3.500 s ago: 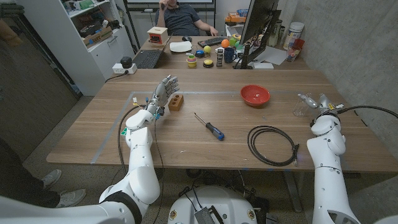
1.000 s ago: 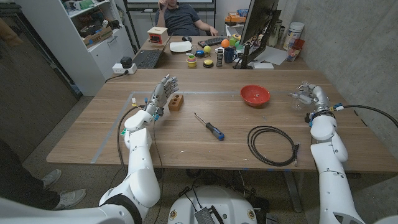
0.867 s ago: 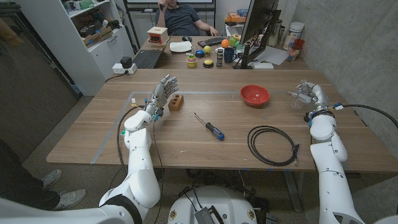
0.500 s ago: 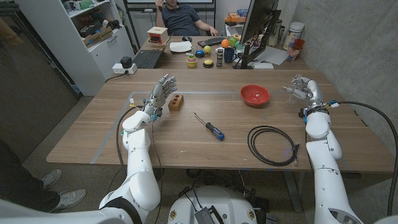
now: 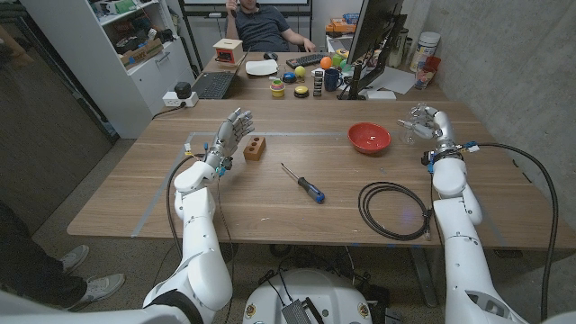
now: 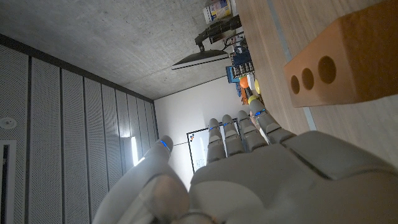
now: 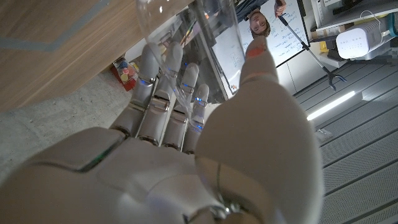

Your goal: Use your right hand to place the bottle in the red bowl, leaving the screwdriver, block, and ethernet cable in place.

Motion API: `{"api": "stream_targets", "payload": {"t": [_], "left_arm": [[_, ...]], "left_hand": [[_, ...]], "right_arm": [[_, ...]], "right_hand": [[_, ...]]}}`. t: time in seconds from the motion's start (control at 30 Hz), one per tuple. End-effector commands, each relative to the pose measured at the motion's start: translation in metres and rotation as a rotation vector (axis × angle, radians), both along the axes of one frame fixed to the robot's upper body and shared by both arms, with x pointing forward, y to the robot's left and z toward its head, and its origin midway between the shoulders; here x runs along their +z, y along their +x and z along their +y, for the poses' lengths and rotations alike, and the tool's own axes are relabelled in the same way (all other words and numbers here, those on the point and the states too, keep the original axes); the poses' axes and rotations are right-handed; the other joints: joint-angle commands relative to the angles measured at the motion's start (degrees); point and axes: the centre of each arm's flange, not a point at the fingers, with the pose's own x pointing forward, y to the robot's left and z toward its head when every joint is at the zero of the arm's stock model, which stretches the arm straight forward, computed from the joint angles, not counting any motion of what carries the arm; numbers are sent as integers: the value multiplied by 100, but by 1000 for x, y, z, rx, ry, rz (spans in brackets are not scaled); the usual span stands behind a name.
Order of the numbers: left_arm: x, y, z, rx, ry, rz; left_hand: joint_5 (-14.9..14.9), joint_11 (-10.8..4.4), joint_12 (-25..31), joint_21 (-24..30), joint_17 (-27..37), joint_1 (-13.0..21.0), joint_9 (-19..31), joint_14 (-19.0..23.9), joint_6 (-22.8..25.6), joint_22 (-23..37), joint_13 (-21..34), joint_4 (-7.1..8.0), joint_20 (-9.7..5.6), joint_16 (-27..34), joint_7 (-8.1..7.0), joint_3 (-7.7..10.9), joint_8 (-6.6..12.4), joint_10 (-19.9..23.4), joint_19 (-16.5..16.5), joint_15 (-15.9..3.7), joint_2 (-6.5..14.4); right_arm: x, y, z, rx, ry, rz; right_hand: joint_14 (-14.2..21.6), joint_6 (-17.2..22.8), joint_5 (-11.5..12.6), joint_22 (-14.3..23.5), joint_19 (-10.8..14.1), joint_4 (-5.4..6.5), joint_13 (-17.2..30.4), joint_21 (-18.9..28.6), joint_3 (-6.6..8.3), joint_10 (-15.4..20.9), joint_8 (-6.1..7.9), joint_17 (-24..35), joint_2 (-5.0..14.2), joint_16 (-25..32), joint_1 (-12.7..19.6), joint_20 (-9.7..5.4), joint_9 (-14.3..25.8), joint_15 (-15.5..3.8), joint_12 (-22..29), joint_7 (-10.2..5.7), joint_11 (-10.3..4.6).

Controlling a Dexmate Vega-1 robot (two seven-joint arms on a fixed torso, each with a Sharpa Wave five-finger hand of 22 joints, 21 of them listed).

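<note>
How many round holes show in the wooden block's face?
3, in a row on one face of the wooden block beside the left hand. The head view shows them too, and other faces may hide more.

This looks like an office or a robot lab. A second wooden desk [image 5: 270, 67] holds a black computer screen [image 5: 372, 36], an open laptop [image 5: 216, 85] and a keyboard [image 5: 307, 60]. A person [image 5: 261, 22] sits there. A grey shelf unit [image 5: 135, 40] holds what may be tools.
</note>
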Motion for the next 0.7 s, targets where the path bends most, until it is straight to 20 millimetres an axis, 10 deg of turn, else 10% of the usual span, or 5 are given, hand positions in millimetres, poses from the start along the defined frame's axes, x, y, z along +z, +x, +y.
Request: {"api": "stream_targets", "payload": {"t": [0.03,0.7], "left_arm": [[-2,-4,3,5,5,1],[-2,-15,11,20,9,-3]], "left_hand": [[33,9,24,-8,16,11,32,16,-14,33,20,-7,-21,1,8,-5,29,-10,52,37,-70],[51,-1,24,-40,15,6,32,21,-3,35,20,-5,-22,2,14,-30,35,-10,65,34,-68]], "right_arm": [[8,11,21,51,-13,-13],[15,22,51,163,-5,-58]], "right_hand": [[724,57,-34,8,-48,-2,-4,99,-21,148,38,40,1453,-24,1512,-905,33,-1293,56,-27,-99],[800,82,-56,60,-191,35,-9,398,-65,198,75,93,1461,-106,1589,-894,81,-1291,81,-15,-84]]}}
